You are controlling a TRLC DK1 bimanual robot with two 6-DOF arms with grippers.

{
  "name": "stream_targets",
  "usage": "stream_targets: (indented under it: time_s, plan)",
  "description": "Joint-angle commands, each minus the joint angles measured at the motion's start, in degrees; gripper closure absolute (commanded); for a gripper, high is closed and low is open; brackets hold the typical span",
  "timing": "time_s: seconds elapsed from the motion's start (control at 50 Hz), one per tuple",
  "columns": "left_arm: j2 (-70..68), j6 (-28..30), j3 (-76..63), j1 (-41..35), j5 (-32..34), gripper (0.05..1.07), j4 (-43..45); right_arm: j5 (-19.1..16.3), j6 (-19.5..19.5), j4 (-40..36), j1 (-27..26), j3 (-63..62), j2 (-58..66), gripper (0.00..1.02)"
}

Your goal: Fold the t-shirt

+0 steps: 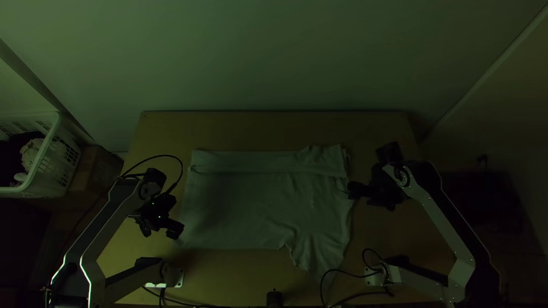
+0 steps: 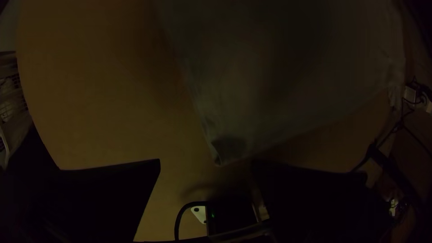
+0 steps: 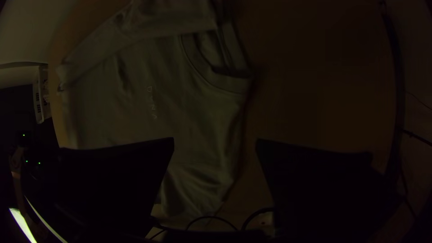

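The light t-shirt [image 1: 257, 199] lies on the table with its far side folded over in a long strip; the near right sleeve sticks out toward the near edge. My left gripper [image 1: 174, 231] is just off the shirt's near left corner. In the left wrist view my left gripper [image 2: 205, 164] is open, the shirt's corner [image 2: 229, 148] between and beyond its fingers. My right gripper [image 1: 354, 191] is at the collar side. In the right wrist view my right gripper [image 3: 215, 144] stands open above the shirt's edge, with the collar [image 3: 225, 83] farther off.
A white basket [image 1: 40, 171] holding cloth stands left of the table, beside a brown box [image 1: 97, 171]. Black cables run along the table's near edge around the arm bases. Bare wood [image 1: 274, 131] lies beyond the shirt.
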Motion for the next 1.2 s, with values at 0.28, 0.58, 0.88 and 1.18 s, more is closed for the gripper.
stream_targets:
  time_s: [0.28, 0.58, 0.88, 1.18]
  plan:
    - [2.85, 0.51, -7.91, -4.58, -0.93, 0.1, 5.04, -0.8, 0.84, -1.19, 0.48, 0.27, 1.82, 0.19]
    - [5.92, -0.02, -9.41, -5.64, -2.25, 0.1, 8.56, -0.8, 0.4, -1.71, 0.3, -0.78, 1.64, 0.19]
    - [2.76, 3.06, -13.01, -8.36, -2.42, 0.59, 8.65, -0.8, -0.48, -1.98, 0.3, -1.57, 1.38, 0.2]
    - [1.18, 5.87, -12.13, -6.43, -1.11, 1.04, 10.67, -0.8, -2.5, -5.76, 6.9, -7.9, 0.68, 0.2]
